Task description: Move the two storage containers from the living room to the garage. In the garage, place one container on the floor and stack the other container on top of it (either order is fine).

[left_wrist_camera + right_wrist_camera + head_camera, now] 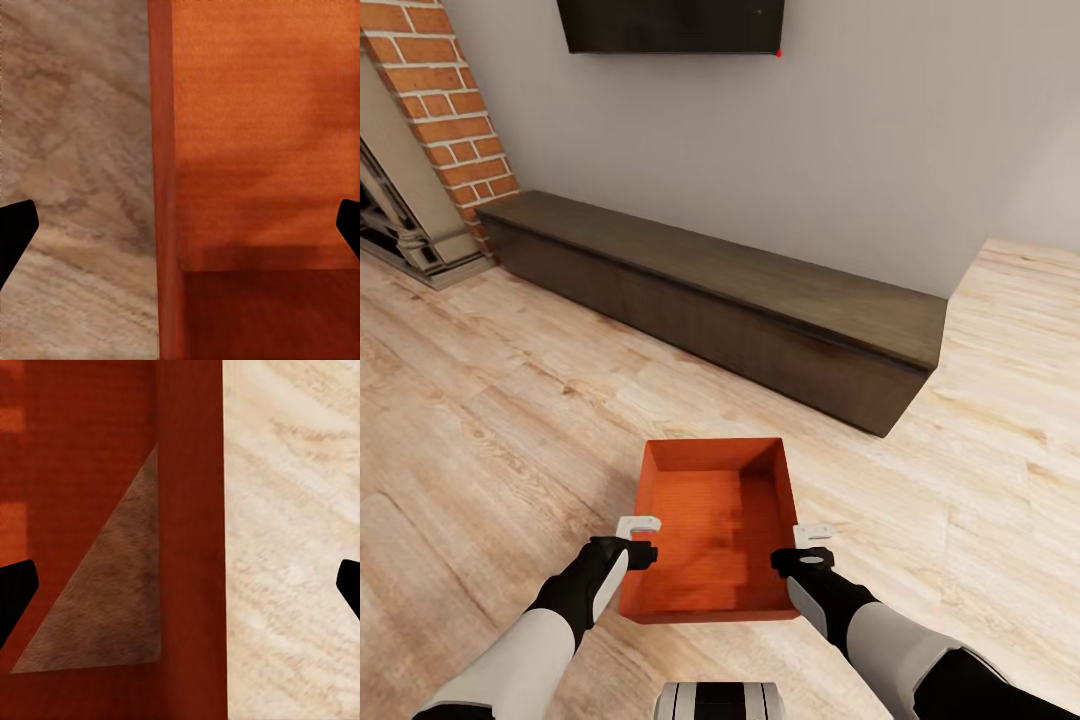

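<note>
One orange-red container [712,530] sits on the light plank floor [490,420] of the living room, just ahead of the robot, with the long dark cabinet [720,300], the brick fireplace [445,110] and the wall TV [670,25] beyond it. It looks empty.

The left pincer [638,537] is at the container's left wall and the right pincer [812,545] at its right wall, both near the end closer to the robot. In each wrist view the two dark fingertips [16,225] stand wide apart with the thin wall running between them, so both pincers are open and straddling the rims, holding nothing. How far down over the walls the fingers reach is hard to judge from these angles.

The risks from here, as I see it:
- If the pincers close while too high, they may catch only the rim's edge and slip off on lifting.
- Both grips lie toward the near end, so the far end could sag and the box tilt or twist free.
- Uneven closing or lifting could skew the box or push it along the floor.
</note>
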